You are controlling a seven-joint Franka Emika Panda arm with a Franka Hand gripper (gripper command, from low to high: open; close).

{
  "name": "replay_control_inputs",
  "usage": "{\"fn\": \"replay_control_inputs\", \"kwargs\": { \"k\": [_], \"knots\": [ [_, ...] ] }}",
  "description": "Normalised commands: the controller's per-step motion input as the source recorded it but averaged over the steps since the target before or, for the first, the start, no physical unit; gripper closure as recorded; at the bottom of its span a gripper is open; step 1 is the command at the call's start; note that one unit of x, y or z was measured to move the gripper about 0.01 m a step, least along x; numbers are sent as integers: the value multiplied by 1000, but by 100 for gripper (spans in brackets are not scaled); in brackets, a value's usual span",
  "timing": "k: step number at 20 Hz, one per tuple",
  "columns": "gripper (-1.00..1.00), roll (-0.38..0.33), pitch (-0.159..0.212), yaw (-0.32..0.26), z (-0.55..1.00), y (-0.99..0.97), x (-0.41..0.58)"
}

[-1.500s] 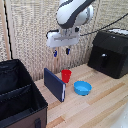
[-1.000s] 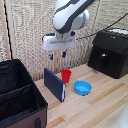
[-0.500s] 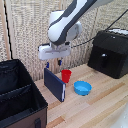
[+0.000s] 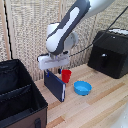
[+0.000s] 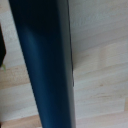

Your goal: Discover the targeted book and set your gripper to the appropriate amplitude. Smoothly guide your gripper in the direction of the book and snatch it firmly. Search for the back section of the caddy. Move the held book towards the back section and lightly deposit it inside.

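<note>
Pale wood table — book, red cup, blue bowl, caddy, black appliance

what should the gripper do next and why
Probably ease straight down a little more, then close. In the exterior view the gripper sits just above the upright book, whose top edge fills the wrist view, but a grasp isn't visible yet.
</note>
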Motion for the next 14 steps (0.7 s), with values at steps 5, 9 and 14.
{"fn": "replay_control_inputs", "kwargs": {
  "k": [5,9,14],
  "knots": [
    [100,-12,34,15,-98,16,66],
    [100,0,1,6,0,0,10],
    [100,5,30,34,-78,0,81]
  ]
}}
